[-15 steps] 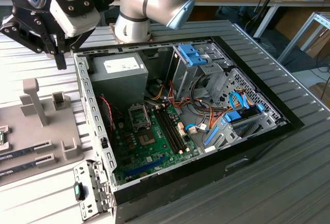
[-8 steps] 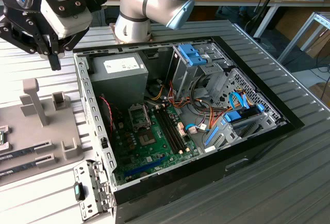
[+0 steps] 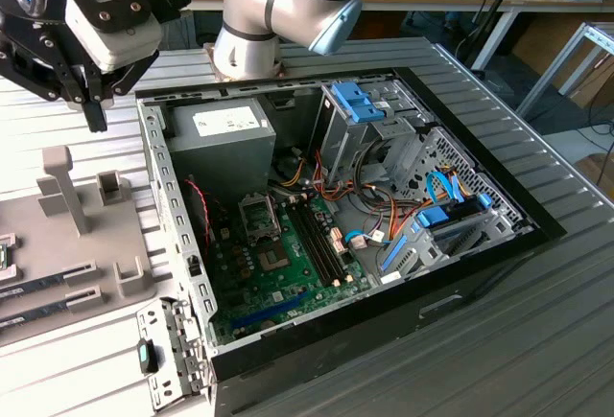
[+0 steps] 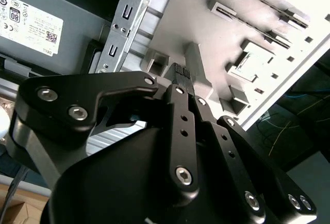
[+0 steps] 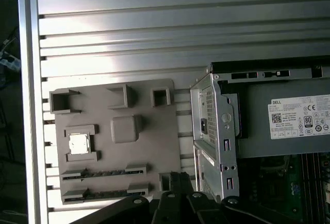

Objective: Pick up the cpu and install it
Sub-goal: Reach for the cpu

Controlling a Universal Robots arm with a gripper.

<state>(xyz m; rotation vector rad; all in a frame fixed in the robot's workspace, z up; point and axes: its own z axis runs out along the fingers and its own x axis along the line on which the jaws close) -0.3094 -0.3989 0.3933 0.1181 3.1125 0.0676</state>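
First wrist view shows square, shiny cpu.

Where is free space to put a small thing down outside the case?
Bare ribbed table lies past the case, on the exterior view's right, and also beside the grey holder plate in the first wrist view. Crowded: that plate, holding the cpu, and the cable-filled case inside.

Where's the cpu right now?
In the first wrist view the cpu sits in a pocket of the grey holder tray, beside its raised square block, outside the computer case.
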